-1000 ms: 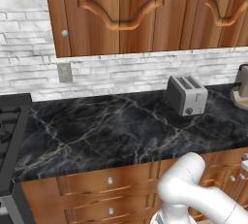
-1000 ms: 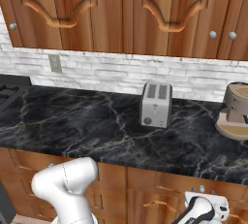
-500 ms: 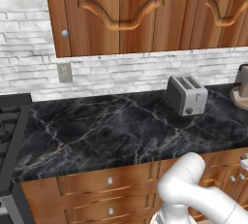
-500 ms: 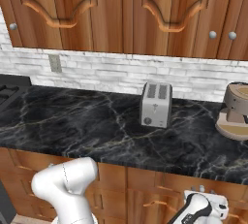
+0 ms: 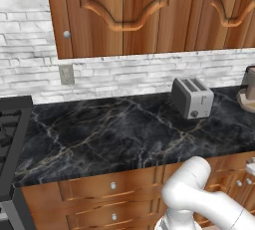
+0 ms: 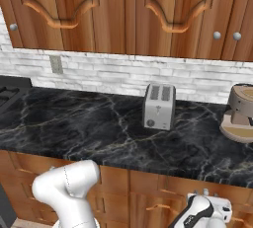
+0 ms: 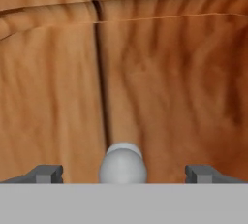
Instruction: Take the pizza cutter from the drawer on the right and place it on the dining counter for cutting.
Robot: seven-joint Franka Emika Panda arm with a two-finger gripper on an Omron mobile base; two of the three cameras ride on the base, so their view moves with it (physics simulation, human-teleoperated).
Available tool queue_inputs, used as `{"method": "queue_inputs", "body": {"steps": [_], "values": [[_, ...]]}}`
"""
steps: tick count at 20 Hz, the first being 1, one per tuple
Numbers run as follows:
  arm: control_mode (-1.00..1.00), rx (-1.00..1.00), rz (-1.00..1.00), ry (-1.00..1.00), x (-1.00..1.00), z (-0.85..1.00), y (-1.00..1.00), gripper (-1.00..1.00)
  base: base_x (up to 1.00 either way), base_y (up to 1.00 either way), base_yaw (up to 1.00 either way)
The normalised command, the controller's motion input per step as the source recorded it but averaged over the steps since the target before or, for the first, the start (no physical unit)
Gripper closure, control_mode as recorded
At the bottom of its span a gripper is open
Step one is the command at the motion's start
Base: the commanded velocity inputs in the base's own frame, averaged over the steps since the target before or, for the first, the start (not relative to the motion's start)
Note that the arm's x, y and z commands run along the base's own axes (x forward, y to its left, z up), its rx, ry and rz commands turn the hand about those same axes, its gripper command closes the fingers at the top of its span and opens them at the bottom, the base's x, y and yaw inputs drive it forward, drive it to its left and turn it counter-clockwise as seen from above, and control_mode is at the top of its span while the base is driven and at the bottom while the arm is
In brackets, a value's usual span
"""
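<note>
Left base view. Black marble-veined tabletop (image 5: 114, 134) runs across the middle. Silver toaster (image 5: 192, 97) stands on it at 3 o'clock, near the white brick wall (image 5: 124, 74). Grey wall socket (image 5: 66, 74) at 10 o'clock. Stove (image 5: 12, 139) at the 9 o'clock edge. Wooden upper cabinets (image 5: 144, 12) at 12 o'clock. Orange-brown drawer fronts with small silver knobs (image 5: 113, 185) under the tabletop at 6 o'clock. White arm (image 5: 199, 199) rises at 5 o'clock. A brown appliance (image 5: 249, 89) is cut off by the 3 o'clock edge.

Right base view. Same tabletop (image 6: 99, 128); toaster (image 6: 159, 106) near centre. Brown appliance (image 6: 240, 113) stands at 3 o'clock, well apart from the toaster. Socket (image 6: 56, 64) at 10 o'clock. White arm (image 6: 69, 187) at 7 o'clock; the white wrist is at 5 o'clock, low against the cabinet fronts below the tabletop.

Hand view. Orange-brown drawer front (image 7: 160, 82), seen close, with a dark vertical seam left of centre. Rounded silver knob (image 7: 123, 165) at 6 o'clock. Tool (image 7: 123, 173): fingers (image 7: 46, 173) wide apart, one on each side of the knob, not touching it; nothing gripped. The pizza cutter's place cannot be told; the drawer front appears closed.
</note>
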Motion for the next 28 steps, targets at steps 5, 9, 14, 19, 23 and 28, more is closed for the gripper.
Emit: {"method": "queue_inputs", "body": {"steps": [5,9,14,19,23,28], "values": [[-1.0,0.0,0.0,0.0,0.01,0.0,0.0,-1.0,0.0,0.0,0.0],[-1.0,0.0,0.0,0.0,0.0,0.0,0.0,-1.0,0.0,0.0,0.0],[-1.0,0.0,0.0,0.0,0.04,-0.02,0.0,-1.0,0.0,0.0,0.0],[-1.0,0.0,0.0,0.0,0.01,-0.12,0.0,-1.0,0.0,0.0,0.0],[-1.0,0.0,0.0,0.0,0.0,-0.19,0.0,-1.0,0.0,0.0,0.0],[-1.0,0.0,0.0,0.0,0.0,-0.12,0.0,-1.0,0.0,0.0,0.0]]}}
